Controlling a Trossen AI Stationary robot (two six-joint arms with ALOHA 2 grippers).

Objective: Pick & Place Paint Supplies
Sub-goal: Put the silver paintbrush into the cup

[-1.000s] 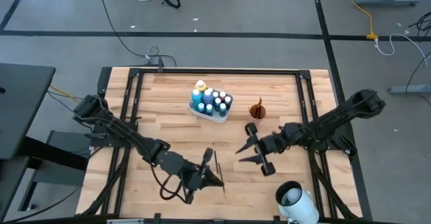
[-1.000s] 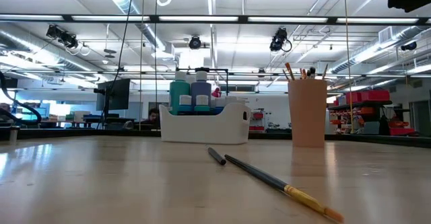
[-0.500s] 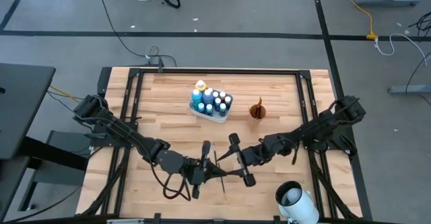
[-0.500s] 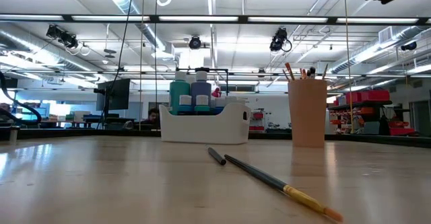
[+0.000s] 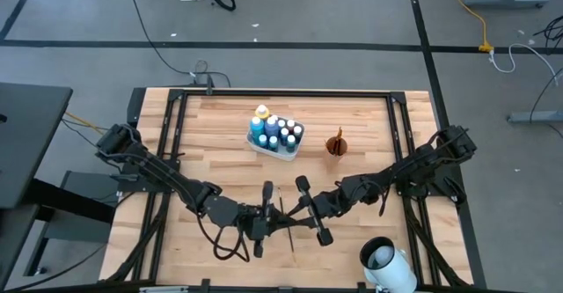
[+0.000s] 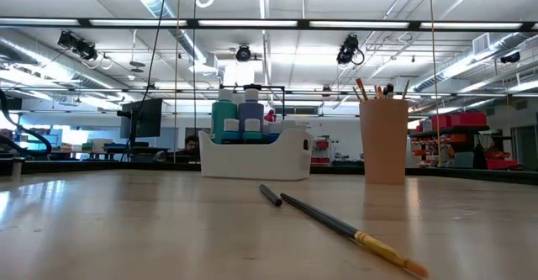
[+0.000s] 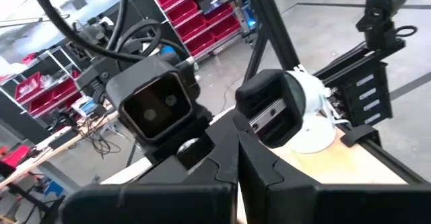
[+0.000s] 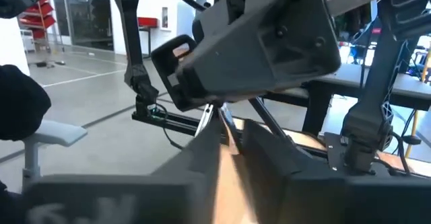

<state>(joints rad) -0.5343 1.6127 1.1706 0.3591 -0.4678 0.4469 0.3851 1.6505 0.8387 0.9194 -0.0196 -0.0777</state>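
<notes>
One thin dark-handled paintbrush (image 6: pixel 336 224) with a yellow ferrule lies flat on the wood near the table's near edge, and shows as a thin line in the high view (image 5: pixel 292 242). A second dark brush end (image 6: pixel 271 196) lies just beyond it. The paint bottles (image 5: pixel 274 130) (image 6: pixel 238 116) stand in the white tray (image 5: pixel 255 143). More brushes (image 6: pixel 378 90) stand in the orange-brown cup (image 5: pixel 335 143). My left gripper (image 5: pixel 278 220) (image 7: pixel 237 158) is shut and hovers above the lying brush. My right gripper (image 5: pixel 294 214) (image 8: pixel 229 140) is open and faces it tip to tip.
The tray (image 6: pixel 252 158) sits at the table's far middle, with the cup (image 6: pixel 383 141) to its right. A white cylindrical device (image 5: pixel 383 260) stands off the near right corner. Bare wood lies on the left half. Black frame rails (image 5: pixel 281 93) border the table.
My right gripper has swung toward the table's left and a little nearer, closing on my left gripper until the two nearly meet. My left gripper has turned slightly to face it. The brushes on the table have not moved.
</notes>
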